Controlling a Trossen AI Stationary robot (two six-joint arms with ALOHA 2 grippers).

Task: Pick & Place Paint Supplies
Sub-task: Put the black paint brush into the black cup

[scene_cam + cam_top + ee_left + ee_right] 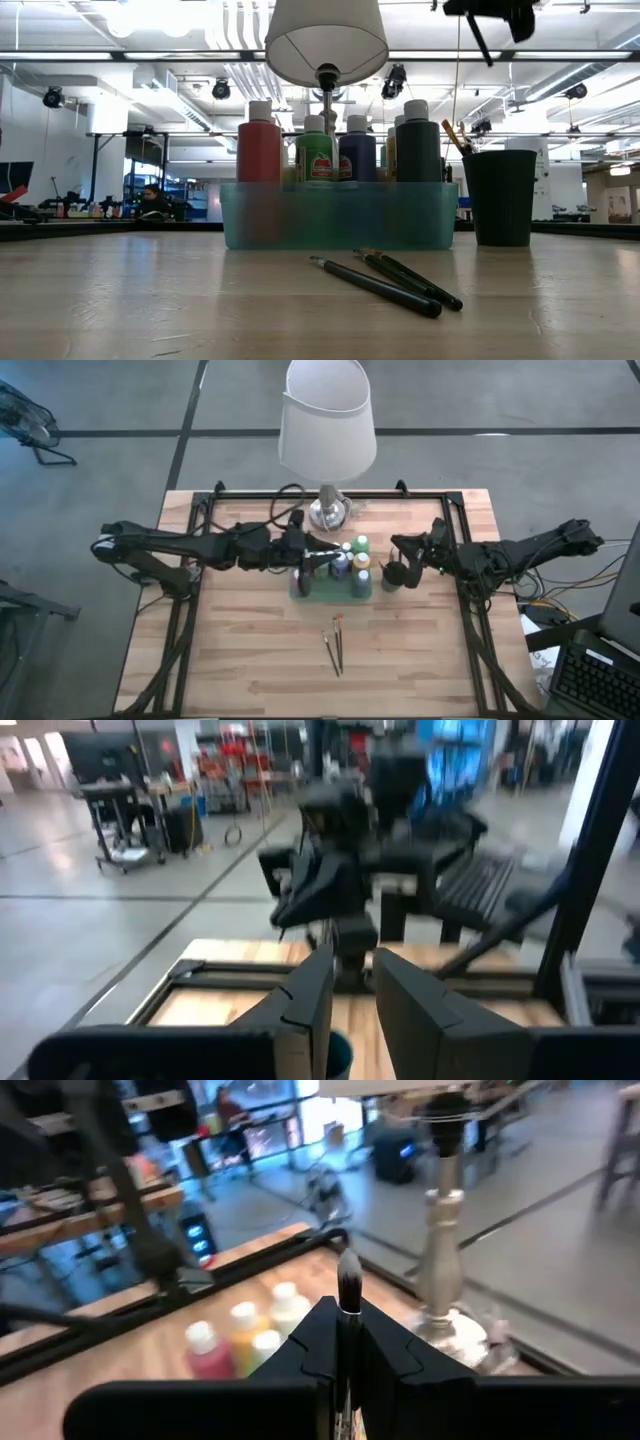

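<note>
1. The right gripper [347,1342] is squeezed tight on a thin paintbrush [348,1285]. Its dark bristle tip pokes up between the fingers in the right wrist view.
2. In the high view this gripper [398,560] hangs over the dark cup [392,576], which stands at about 3 o'clock from the green bin [331,592].
3. In the low view the cup [499,197] already has a brush or two leaning in it. I think the held brush belongs there too.
4. What could go wrong: if the brush comes down crooked, it may hit the cup's rim, bounce out, or tip the cup over.
5. The left gripper [318,556] sits over the bin at about 9 o'clock from the cup. Its fingers [306,998] stand a little apart, with nothing I can see between them.
6. Both arms are close, so they could bump each other.
7. The paint bottles [337,142] stand upright in the bin with white caps: red, green, blue and a dark one.
8. Three more brushes [335,644] lie flat on the wooden table [240,650] at about 6 o'clock from the bin, close together.
9. The lamp [327,430] stands at 12 o'clock and is not part of the job.
</note>
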